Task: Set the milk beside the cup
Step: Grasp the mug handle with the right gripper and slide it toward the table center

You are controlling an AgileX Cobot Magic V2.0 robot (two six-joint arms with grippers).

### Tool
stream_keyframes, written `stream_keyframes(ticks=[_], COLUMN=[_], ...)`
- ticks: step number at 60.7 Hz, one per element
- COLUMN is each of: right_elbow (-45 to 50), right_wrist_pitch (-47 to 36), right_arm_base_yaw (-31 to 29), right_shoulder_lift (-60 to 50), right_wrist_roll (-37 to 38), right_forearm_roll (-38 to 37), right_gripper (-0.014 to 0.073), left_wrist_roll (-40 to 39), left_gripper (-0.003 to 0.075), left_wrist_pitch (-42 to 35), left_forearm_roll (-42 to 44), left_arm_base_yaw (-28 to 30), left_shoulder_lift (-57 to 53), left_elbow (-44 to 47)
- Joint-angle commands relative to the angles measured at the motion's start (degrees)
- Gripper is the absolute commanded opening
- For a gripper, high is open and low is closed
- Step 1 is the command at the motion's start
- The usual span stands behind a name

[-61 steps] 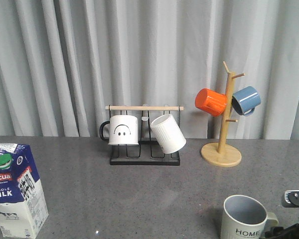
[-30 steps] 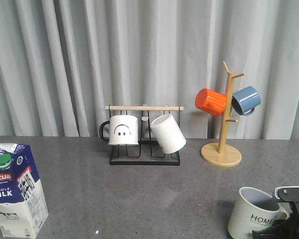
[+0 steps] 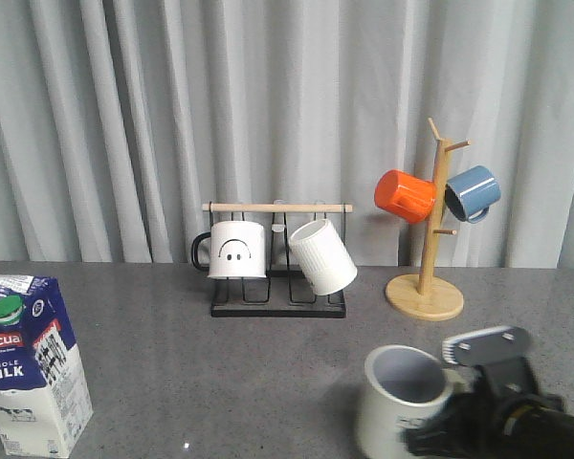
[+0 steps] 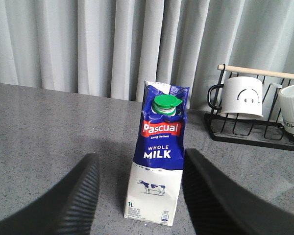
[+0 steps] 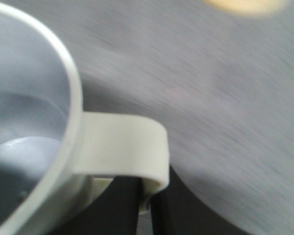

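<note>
The milk (image 3: pixel 33 368) stands upright at the front left of the grey table. In the left wrist view the milk (image 4: pixel 159 156) stands just beyond my left gripper (image 4: pixel 142 164), which is open, its fingers (image 4: pixel 73 196) apart on either side of the carton's base and not touching it. The cup (image 3: pixel 402 411) is at the front, right of centre, slightly tilted. My right gripper (image 3: pixel 474 411) is shut on its handle (image 5: pixel 122 147), with the dark fingers (image 5: pixel 122 205) pinching it below. The cup does not show in the left wrist view (image 4: pixel 293 110).
A black wire rack (image 3: pixel 277 308) with a wooden bar holds a white smiley-face mug (image 3: pixel 237 251) and a white ribbed mug (image 3: pixel 322 256) at the back centre. A wooden mug tree (image 3: pixel 426 292) with an orange mug (image 3: pixel 404 196) and a blue mug (image 3: pixel 473 192) stands back right. A grey curtain hangs behind.
My right gripper has carried the cup leftward from the front right corner toward the middle, tilting it on the way. The milk and the left gripper have not moved.
</note>
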Motion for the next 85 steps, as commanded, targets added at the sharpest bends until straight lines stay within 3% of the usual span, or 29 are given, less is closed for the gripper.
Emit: stream_keyframes(ticks=[1, 21, 59, 85], right_elbow=[-3.68, -4.22, -4.22, -4.22], right_wrist_pitch=[-2.09, 0.27, 8.46, 19.33], right_arm_base_yaw=[4.85, 8.23, 8.23, 8.23], right_shoulder_lift=[-1.86, 2.90, 0.58, -8.12], right_wrist_roll=[-0.80, -0.74, -0.74, -0.74], right_forearm_roll=[-0.63, 0.38, 1.53, 4.58], right_gripper=[-0.0009, 0.0009, 0.0249, 0.0260], left_wrist_roll=[-0.25, -0.25, -0.25, -0.25], left_gripper=[0.0380, 0.0380, 0.0380, 0.0380], left_wrist_pitch=[-3.36, -2.81, -0.97, -0.73], left_forearm_roll=[0.12, 0.12, 0.12, 0.12], left_arm_base_yaw=[-0.12, -0.12, -0.12, -0.12], left_shoulder_lift=[0.64, 0.64, 0.64, 0.64], left_elbow=[-2.04, -2.04, -2.04, -2.04])
